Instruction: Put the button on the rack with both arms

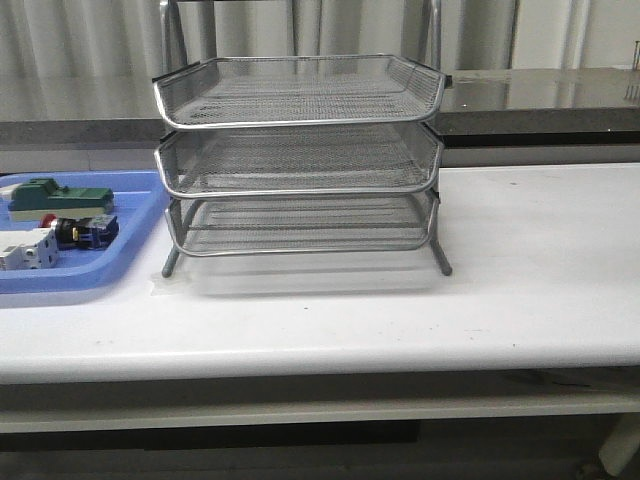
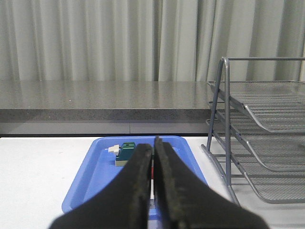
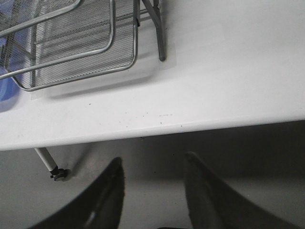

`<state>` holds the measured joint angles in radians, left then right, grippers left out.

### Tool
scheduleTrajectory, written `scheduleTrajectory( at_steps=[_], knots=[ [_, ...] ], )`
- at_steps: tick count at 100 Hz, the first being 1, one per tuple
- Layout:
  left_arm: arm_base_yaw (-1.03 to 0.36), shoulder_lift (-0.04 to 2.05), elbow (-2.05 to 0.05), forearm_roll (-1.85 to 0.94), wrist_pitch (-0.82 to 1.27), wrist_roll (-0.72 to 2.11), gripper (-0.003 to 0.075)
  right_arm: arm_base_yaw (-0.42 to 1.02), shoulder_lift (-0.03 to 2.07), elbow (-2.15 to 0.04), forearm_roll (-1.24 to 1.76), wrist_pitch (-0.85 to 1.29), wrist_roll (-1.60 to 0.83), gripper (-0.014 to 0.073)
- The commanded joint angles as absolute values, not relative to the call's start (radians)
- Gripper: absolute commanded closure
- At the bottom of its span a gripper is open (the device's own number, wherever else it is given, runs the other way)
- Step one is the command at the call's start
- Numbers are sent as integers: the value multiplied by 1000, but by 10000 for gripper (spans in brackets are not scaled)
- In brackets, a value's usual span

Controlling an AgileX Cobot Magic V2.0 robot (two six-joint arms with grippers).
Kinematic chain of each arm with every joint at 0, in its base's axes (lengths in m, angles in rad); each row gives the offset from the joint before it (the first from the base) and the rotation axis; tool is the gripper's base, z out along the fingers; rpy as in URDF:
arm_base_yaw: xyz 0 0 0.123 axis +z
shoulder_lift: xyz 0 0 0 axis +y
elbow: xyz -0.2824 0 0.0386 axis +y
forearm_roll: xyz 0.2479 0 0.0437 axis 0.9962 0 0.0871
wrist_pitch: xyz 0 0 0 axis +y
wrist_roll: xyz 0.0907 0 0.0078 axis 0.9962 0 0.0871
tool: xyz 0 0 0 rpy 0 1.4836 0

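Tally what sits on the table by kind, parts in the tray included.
Wire-mesh rack: 1
Blue tray: 1
Green block component: 1
Red-headed button: 1
White boxy component: 1
Total: 5

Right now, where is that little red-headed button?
In the front view the button lies in the blue tray at the table's left, just left of the rack, between the green block and the white component.

The blue tray (image 1: 120, 262) is cut off at the front view's left edge, the button (image 1: 72, 232) too small to make out.
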<state>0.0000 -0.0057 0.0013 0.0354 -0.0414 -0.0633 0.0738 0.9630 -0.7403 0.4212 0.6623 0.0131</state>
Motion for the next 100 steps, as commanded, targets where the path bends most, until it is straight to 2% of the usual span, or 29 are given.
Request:
scheduleTrajectory(
  at_steps=[1,30,65,84,100],
  knots=[
    [1,-39,48,36,-125,-72,716,68,965,-777,476,580,0,147],
    [1,-39,48,36,-125,-72,716,68,1097,-777,755,445,-164,148],
    [1,-39,48,36,-125,-72,716,68,1366,-777,1399,438,-760,148],
    [1,-39,48,36,-125,-72,716,68,1503,-807,1667,527,-1026,148],
    [1,-39,48,36,-125,-72,716,68,1611,-866,1764,617,-1101,148]
  ],
)
